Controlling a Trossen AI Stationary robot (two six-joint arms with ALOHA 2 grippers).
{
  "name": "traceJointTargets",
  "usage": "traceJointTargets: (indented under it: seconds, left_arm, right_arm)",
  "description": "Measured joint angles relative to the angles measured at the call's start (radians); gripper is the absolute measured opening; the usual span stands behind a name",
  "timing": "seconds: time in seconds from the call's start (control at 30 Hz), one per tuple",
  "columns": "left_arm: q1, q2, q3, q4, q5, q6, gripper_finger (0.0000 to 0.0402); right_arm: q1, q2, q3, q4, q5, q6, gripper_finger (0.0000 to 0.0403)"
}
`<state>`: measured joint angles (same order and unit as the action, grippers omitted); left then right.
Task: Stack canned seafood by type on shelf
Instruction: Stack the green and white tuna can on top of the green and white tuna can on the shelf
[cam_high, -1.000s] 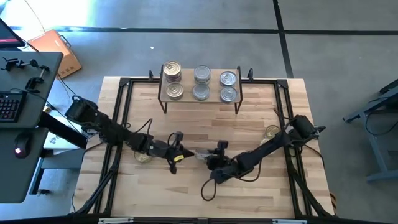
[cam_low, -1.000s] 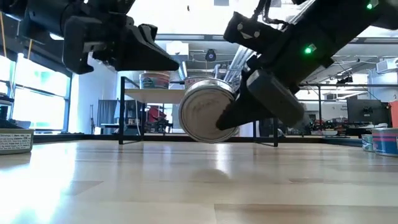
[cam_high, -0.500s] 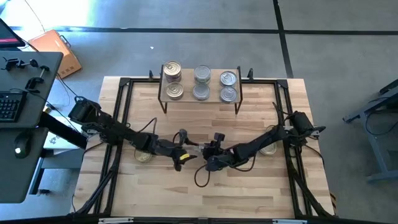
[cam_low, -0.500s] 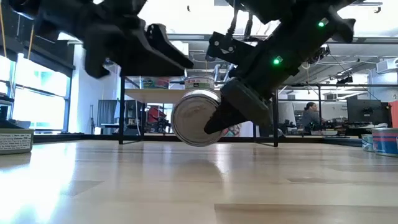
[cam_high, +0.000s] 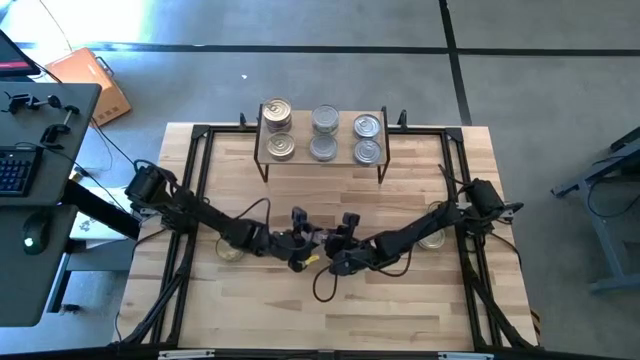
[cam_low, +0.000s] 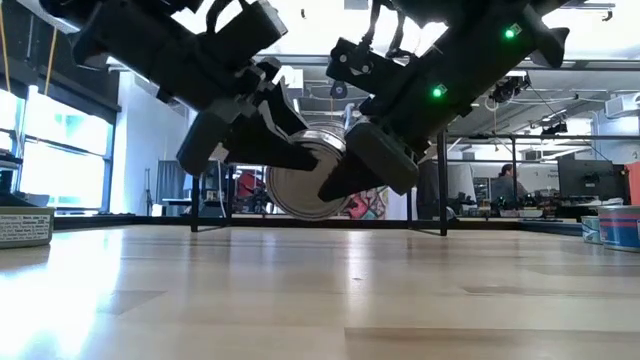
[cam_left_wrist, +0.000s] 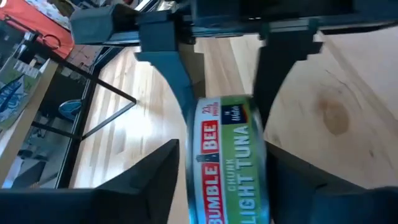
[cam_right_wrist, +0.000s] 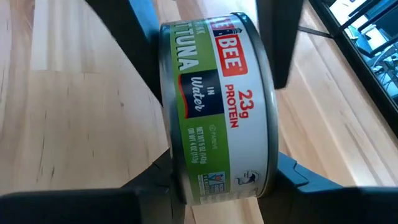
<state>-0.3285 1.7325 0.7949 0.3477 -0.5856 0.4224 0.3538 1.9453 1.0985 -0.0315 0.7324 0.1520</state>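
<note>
- The tin (cam_low: 308, 183) hangs on edge above the table (cam_high: 400, 310), in front of the shelf (cam_high: 323, 130) and well apart from it, its flat lid facing the low camera.
- It is a short round tuna can (cam_right_wrist: 214, 102): I judge it rigid, fairly dense for its size, with a slick paper label round the wall and smooth metal ends.
- My right gripper (cam_high: 335, 250) holds it, a finger pressed on each flat end, jaws narrow to the tin's height.
- My left gripper (cam_high: 303, 246) meets it from the other side; its fingers (cam_left_wrist: 149, 180) stand open astride the tin, and I cannot tell whether they touch it yet.
- Best hold, to my mind: flat pads on the two ends, or across the full round wall near its middle; a grip off-centre on the curve would likely let it squirt out.
- More than six tins sit on the shelf, the back-left ones stacked.
- Another tin (cam_high: 230, 251) lies on the table under my left arm, two more (cam_high: 434, 214) under and beside my right arm.
</note>
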Motion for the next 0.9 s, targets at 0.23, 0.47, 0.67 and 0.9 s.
traceJointTargets:
  seconds: [0.23, 0.47, 0.67, 0.9]
  left_arm:
    - [-0.015, -0.001, 0.009, -0.018, -0.001, -0.007, 0.0141]
    - [-0.014, -0.001, 0.009, -0.016, -0.002, -0.003, 0.0124]
    - [-0.050, -0.013, 0.008, -0.043, -0.085, 0.072, 0.0124]
    - [-0.077, -0.122, 0.009, -0.030, -0.380, 0.289, 0.0124]
  right_arm:
    - [0.000, 0.000, 0.000, -0.009, 0.004, 0.001, 0.0124]
    - [0.000, 0.000, 0.001, -0.022, 0.005, 0.000, 0.0124]
    - [0.028, -0.060, 0.001, -0.223, -0.002, 0.117, 0.0201]
    - [0.144, -0.143, 0.000, -0.568, 0.136, 0.510, 0.0227]
